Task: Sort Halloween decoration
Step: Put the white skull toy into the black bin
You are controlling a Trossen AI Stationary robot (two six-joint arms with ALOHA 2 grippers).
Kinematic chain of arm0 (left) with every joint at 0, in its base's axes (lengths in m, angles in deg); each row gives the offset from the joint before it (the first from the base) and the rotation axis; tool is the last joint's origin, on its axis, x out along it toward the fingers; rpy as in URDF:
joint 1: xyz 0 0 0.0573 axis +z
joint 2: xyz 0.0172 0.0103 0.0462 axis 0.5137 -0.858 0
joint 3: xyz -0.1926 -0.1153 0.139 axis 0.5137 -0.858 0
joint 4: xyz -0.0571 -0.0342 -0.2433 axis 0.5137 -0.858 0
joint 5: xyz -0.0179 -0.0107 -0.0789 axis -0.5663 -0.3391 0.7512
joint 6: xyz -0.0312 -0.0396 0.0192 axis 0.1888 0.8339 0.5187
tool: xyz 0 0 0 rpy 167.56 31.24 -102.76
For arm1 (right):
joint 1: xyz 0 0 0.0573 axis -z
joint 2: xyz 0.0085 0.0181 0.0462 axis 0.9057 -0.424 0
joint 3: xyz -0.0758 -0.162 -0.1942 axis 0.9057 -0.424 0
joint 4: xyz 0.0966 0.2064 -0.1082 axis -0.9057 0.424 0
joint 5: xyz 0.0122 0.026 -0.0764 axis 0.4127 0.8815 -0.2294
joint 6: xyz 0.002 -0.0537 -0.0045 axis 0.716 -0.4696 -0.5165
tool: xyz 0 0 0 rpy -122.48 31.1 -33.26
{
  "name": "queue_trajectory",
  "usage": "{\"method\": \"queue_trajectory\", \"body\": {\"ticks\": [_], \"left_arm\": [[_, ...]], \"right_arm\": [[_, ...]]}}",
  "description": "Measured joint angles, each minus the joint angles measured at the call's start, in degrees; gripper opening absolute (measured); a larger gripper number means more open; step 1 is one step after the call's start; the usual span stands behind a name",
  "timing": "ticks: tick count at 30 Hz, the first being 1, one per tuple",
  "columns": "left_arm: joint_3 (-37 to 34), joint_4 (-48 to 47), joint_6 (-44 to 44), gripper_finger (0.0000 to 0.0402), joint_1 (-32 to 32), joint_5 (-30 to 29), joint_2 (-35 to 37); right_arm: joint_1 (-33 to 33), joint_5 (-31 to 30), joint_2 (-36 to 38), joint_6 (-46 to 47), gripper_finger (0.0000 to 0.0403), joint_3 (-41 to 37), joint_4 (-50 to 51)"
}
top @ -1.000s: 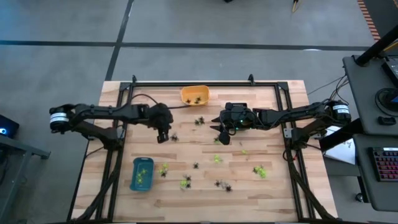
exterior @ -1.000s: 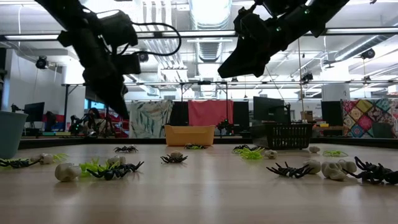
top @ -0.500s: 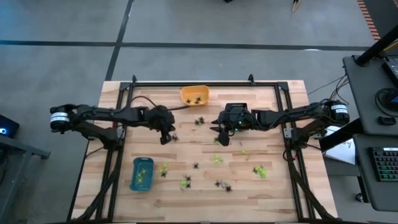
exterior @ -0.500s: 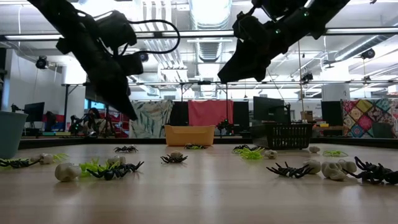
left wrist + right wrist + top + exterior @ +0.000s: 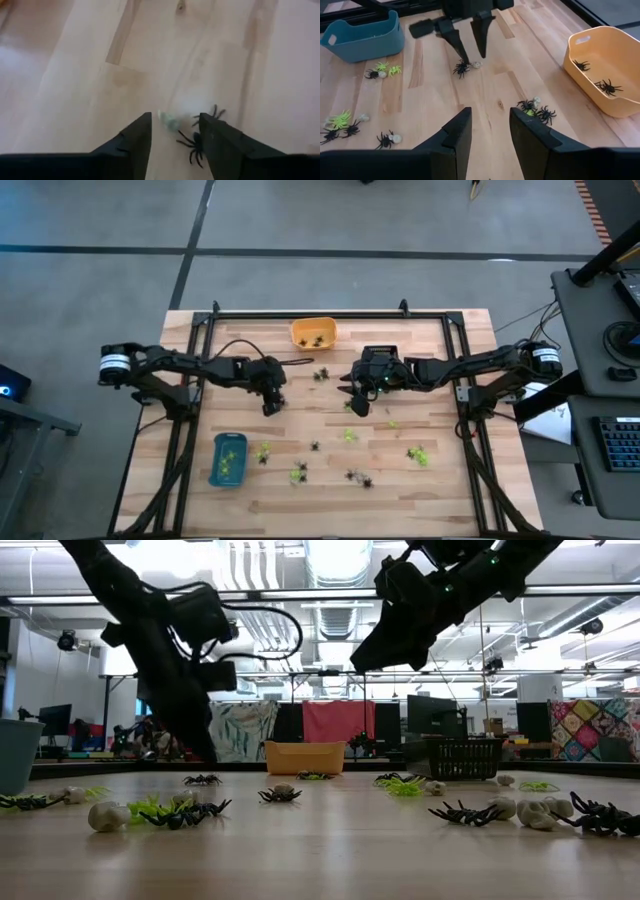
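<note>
1. Since a second ago your left pincer (image 5: 270, 406) has slid toward the middle of the surface (image 5: 440, 480) and dropped low, and its fingers, pressed together then, now stand spread
2. It straddles a black spider (image 5: 197, 142) and a small whitish trinket (image 5: 169, 120) lying just beside it; you can judge this as lining up a pick, with nothing pinched yet
3. Your right pincer (image 5: 358, 402) hangs above the surface near the middle, fingers spread and empty, with a small clump of spiders (image 5: 536, 109) below and ahead of it; it looks to be waiting or choosing a piece
4. Trays: one orange tray (image 5: 313, 333) at the far edge, holding at least two black spiders as the right wrist view shows, and one blue tray (image 5: 227, 459) at the near left with lime-green pieces inside; a dark basket (image 5: 465, 756) shows only in the low view
5. Loose pieces left on the surface: roughly ten black spiders, about five lime-green ones (image 5: 418, 454), and a few whitish bits too small to count surely, so sorting looks well short of finished
</note>
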Motion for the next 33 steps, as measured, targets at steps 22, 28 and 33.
{"method": "queue_trajectory", "body": {"ticks": [22,28,33], "left_arm": [[0.0,-0.9,-7.4,0.0119,0.0,-5.6,-0.9],[0.1,2.0,-25.4,0.0119,1.0,-3.8,3.2],[0.1,3.6,-34.6,0.0119,4.3,-3.8,3.2]], "right_arm": [[0.0,0.0,0.0,0.0,0.0123,0.0,0.0],[0.0,0.0,0.0,0.0,0.0123,0.0,0.0],[0.0,-0.1,0.0,0.0,0.0123,0.0,0.0]]}}
